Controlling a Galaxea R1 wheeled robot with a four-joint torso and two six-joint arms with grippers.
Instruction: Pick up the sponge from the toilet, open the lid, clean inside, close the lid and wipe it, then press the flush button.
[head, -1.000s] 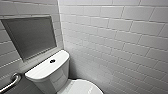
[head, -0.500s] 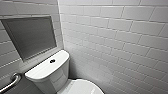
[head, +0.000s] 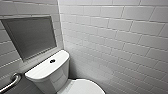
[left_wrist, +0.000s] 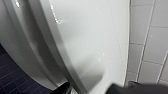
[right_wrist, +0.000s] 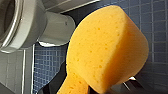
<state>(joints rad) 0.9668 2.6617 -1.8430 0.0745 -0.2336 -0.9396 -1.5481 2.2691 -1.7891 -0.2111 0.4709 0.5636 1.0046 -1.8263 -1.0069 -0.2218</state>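
Right gripper (right_wrist: 87, 88) is clamped on the narrow waist of the orange sponge (right_wrist: 107, 47), whose rounded lobe bulges out just past the dark fingers (right_wrist: 53, 85), with dark blue floor tiles (right_wrist: 155, 30) behind it. Left gripper (left_wrist: 93, 89) hangs with its jaws spread, close beside the glossy white toilet (left_wrist: 95, 42). Farther off, in the head view, the lid (head: 86, 87) lies shut on the bowl and the flush button (head: 52, 60) sits mid-tank, below a recessed niche (head: 30, 37) in the white tiled wall (head: 120, 37).
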